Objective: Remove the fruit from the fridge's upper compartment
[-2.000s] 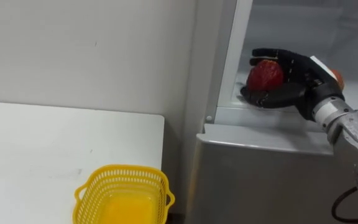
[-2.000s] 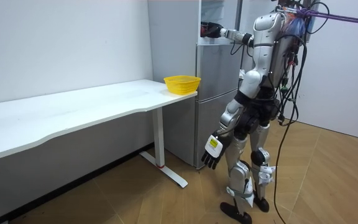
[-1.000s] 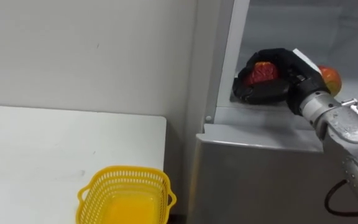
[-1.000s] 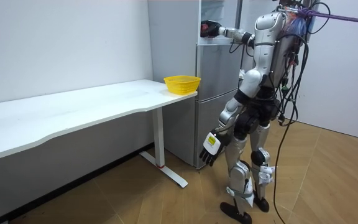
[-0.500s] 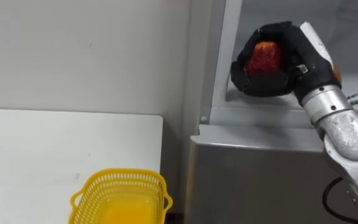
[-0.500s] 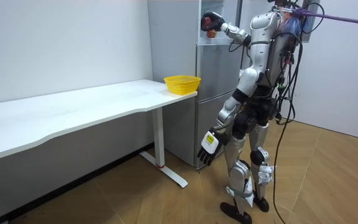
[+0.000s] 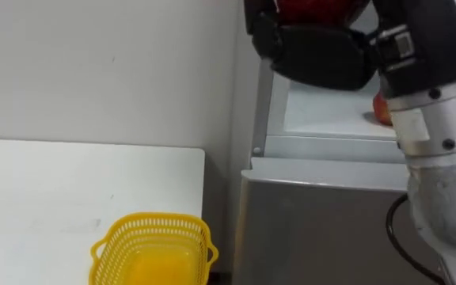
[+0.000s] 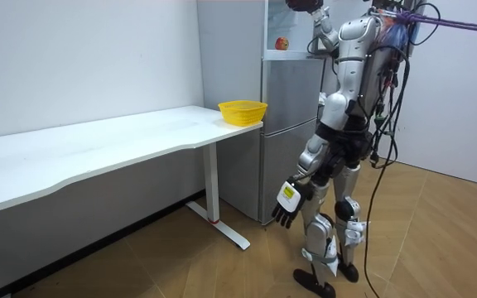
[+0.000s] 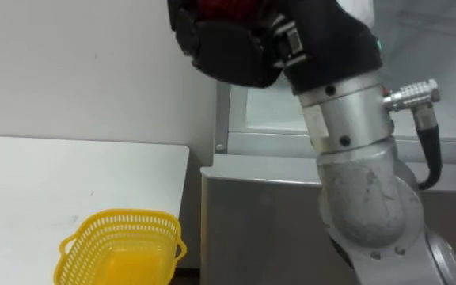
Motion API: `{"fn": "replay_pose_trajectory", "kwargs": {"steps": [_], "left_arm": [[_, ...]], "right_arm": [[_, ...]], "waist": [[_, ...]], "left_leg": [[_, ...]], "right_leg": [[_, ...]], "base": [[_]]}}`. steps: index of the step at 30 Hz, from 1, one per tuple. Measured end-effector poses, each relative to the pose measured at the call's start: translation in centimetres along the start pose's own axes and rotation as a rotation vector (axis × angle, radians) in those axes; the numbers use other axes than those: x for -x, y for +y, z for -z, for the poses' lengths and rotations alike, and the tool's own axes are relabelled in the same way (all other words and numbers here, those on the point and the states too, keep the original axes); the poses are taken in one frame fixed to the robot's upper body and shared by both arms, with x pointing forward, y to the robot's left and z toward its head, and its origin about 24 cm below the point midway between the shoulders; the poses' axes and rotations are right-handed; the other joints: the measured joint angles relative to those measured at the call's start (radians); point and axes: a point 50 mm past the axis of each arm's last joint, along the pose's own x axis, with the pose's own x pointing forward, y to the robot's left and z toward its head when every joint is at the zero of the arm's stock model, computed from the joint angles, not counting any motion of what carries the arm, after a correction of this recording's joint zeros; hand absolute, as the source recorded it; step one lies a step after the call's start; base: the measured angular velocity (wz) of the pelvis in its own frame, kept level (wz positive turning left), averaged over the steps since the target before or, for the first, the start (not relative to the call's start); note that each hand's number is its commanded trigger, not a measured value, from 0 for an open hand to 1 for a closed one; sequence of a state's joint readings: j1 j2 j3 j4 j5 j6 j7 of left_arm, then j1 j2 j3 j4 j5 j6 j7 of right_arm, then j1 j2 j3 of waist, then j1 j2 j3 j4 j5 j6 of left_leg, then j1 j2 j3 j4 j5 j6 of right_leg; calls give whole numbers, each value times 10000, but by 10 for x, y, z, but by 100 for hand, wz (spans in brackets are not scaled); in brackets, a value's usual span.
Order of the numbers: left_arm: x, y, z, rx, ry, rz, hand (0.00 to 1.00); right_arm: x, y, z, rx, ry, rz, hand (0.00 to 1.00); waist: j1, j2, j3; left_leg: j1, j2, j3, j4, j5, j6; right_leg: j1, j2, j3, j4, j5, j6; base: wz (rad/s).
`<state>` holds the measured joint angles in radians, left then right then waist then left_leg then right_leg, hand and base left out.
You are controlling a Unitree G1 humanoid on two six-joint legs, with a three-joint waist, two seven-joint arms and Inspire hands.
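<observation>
Where the robot stands: upright on the wooden floor (image 8: 437,248) in the room view, just before the fridge (image 8: 284,124), whose upper compartment is open.
Right hand (image 7: 315,51): lifted high, at the top edge of both eye views; its black fingers are curled about the red fruit (image 7: 317,8), with thumb and palm beneath it.
Where the red fruit is: out of the compartment and up in that hand, its top cut off by the frame's edge.
Second fruit (image 7: 381,111): on the shelf of the upper compartment. The left eye view catches a sliver of it beside the wrist, and the room view sees it whole from the side. In the right eye view the forearm stands before that shelf.
Left hand (image 8: 286,201): hangs by the thigh in the room view, fingers loose, holding nothing.
Yellow basket (image 7: 153,249): at the corner of the white table (image 7: 46,190), close beside the fridge.
</observation>
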<state>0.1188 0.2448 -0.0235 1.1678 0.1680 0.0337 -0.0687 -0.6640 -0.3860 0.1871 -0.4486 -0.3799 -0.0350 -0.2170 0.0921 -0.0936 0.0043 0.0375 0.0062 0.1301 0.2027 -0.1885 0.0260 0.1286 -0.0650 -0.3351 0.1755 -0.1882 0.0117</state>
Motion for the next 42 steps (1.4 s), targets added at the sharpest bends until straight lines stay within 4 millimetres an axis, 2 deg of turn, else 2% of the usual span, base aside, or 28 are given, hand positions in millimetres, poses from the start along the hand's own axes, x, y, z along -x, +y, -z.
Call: {"fn": "replay_pose_trajectory", "kwargs": {"steps": [2, 6, 12, 15, 19, 23, 30, 32, 36, 39, 42], "left_arm": [[0, 1, 0, -43, 1, -17, 0], [0, 1, -1, -179, -68, 12, 0], [0, 2, -5, -264, -264, 26, 0], [-1, 3, -8, -288, -346, 44, 0], [-1, 6, -11, -522, -455, 24, 0], [-2, 7, -20, -702, -652, 14, 0], [-2, 7, -22, -886, -685, 25, 0], [-2, 8, -22, -915, -681, 25, 0], [-1, 8, -19, -979, -600, 121, 0], [-1, 6, -18, -1369, -524, 198, 0], [-1, 5, -13, -1512, -349, 233, 0]], "right_arm": [[0, 3, -8, 172, -468, -80, 100], [2, 11, -23, 547, -1426, -300, 100], [8, 27, -37, 910, -2344, -955, 100], [11, 36, -41, 831, -2431, -1309, 100], [15, 50, -46, 991, -2630, -1662, 100], [22, 72, -36, 1263, -2270, -2525, 100], [35, 94, -20, 1170, -1495, -3637, 100], [38, 99, -12, 1255, -1160, -3876, 100], [45, 108, 2, 1365, -562, -4316, 100], [60, 115, 17, 1508, 373, -4867, 100], [85, 125, 32, 1537, 1382, -5710, 100]], "waist": [[-15, -40, -28], [12, -44, -30], [365, -131, -45], [524, -169, -24], [601, -304, 54], [991, -420, 106], [1174, -494, 68], [1368, -502, 65], [1528, -497, 69], [1630, -498, 69], [1731, -487, 77]], "left_leg": [[-10, -13, -16, 6, 2, 4], [27, -12, 19, -11, 4, 8], [92, 7, 48, -72, 6, 4], [92, -9, -31, -70, 6, 4], [78, -35, -270, -37, 7, 3], [-3, -40, -324, -26, 16, -11], [-84, -151, -657, -45, 46, 15], [-75, -169, -765, -43, 45, 19], [-94, -180, -854, -32, 45, 21], [-71, -204, -1007, -31, 46, 22], [-64, -212, -1079, -36, 49, 25]], "right_leg": [[-11, -9, 2, 12, 15, 8], [-7, -4, 53, 10, 35, 16], [28, 21, 84, -28, 36, 14], [77, 15, 23, -41, 36, 14], [161, 11, -134, -46, 34, 17], [114, 6, -255, -50, 34, 18], [172, -43, -626, -63, 31, 24], [185, -52, -647, -71, 31, 25], [185, -61, -743, -79, 31, 26], [240, -70, -828, -76, 27, 32], [275, -66, -803, -78, 19, 45]], "base": [[0], [-3], [-2], [9], [15], [2], [15], [10], [8], [17], [9]]}}
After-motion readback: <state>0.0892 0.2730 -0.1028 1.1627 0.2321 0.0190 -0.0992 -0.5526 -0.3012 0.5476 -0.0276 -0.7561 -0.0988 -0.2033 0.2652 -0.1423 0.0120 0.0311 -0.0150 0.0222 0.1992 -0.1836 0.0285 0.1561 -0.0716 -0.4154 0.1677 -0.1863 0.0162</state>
